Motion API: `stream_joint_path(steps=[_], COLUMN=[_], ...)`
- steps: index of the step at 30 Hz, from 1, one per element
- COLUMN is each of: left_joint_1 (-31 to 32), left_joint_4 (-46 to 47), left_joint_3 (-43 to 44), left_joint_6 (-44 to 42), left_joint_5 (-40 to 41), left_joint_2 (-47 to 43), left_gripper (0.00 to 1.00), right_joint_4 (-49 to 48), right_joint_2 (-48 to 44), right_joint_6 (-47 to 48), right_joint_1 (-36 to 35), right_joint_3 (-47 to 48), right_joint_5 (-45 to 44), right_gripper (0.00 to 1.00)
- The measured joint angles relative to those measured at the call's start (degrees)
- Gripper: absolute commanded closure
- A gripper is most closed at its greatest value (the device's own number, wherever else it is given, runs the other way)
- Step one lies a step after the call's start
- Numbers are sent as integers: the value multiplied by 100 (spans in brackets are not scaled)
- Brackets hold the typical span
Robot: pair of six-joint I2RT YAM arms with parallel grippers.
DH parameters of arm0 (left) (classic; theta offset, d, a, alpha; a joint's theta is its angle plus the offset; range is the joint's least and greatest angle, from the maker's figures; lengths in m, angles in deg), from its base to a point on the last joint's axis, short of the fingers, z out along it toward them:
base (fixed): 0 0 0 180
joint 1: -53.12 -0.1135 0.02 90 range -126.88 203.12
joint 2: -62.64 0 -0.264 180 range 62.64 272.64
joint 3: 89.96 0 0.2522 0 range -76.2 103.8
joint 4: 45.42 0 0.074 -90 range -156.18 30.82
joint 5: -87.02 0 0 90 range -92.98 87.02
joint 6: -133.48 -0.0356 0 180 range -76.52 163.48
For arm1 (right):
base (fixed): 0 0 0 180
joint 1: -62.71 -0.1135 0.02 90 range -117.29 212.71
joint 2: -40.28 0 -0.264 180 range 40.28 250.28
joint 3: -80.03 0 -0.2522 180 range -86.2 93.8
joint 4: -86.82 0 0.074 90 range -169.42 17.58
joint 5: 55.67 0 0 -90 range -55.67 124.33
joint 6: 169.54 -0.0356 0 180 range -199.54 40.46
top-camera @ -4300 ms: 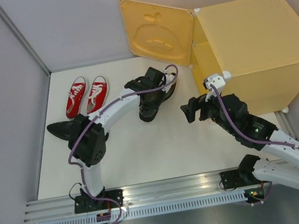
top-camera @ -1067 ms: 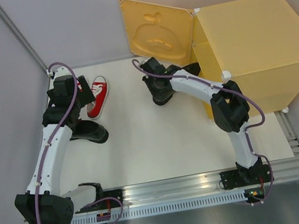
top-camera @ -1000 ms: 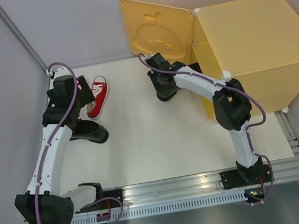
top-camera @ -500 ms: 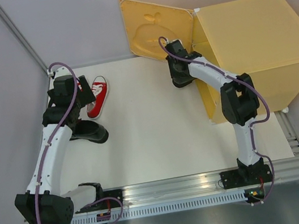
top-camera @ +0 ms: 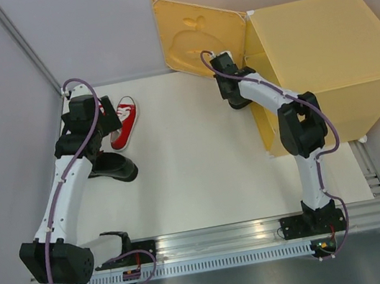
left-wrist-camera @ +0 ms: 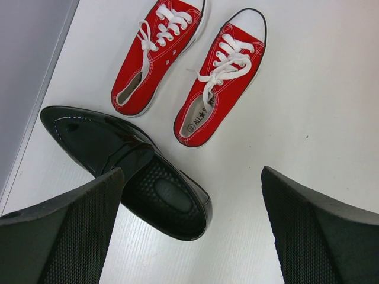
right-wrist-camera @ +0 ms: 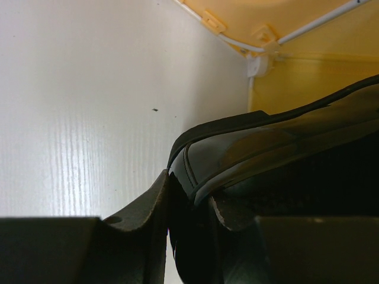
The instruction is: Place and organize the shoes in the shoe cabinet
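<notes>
Table (top-camera: 196, 177): white, grey walls at back and sides; both arms bolted at the near edge.
Cabinet (top-camera: 327, 46): yellow-orange cube at the far right of the table, white connectors at its corners; door (top-camera: 202, 38) swung wide to the left, apple shape on its inner face.
Right arm: stretched forward to the cabinet's open front; wrist just beside the door hinge.
Left arm: reaching to the far left corner; wrist above the footwear there.
Held shoe (right-wrist-camera: 278, 136): glossy black, at the cabinet mouth, body running toward the yellow interior; from the top view only a dark patch under the wrist.
Loose shoe (left-wrist-camera: 127, 168): glossy black, flat on the table at left, opening upward, pointed toe toward the side wall.
Sneakers (left-wrist-camera: 222, 77): red pair, white laces, side by side on the table, just beyond the loose shoe.
Right gripper (right-wrist-camera: 189, 204): clamped on the held shoe's rim; one finger outside, one inside.
Left gripper (left-wrist-camera: 190, 177): fingers spread wide, holding nothing; hovers above the loose shoe.
</notes>
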Motion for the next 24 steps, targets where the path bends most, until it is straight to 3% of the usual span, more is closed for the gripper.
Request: stream_joint_path(steps=[3,13,17,19,22,24], left_joint_1=[0,-11,-11,-11,-11,-11], left_joint_4=[2,2,2,2,2,2], left_joint_3=[0,0,0,0,0,0], left_joint_6=[0,0,0,0,0,0], left_joint_5=[-2,-17,-83,-114,-133,-149], left_joint_2=[4,20,26,26,26,28], left_gripper=[0,0,0,0,0,0], right_joint_4=[-2,-17,-50,-50,-74,-90], right_joint_2=[4,114,186,221,240,240], right_joint_6=[63,157,221,245,282,361], right_joint_1=[0,0,0,0,0,9], right_joint_3=[-42,-195,-295,-350,-372,-372], right_joint_5=[-201,-643,-850,-949,-1091,-1261], right_gripper=[84,82,70,69,56,54])
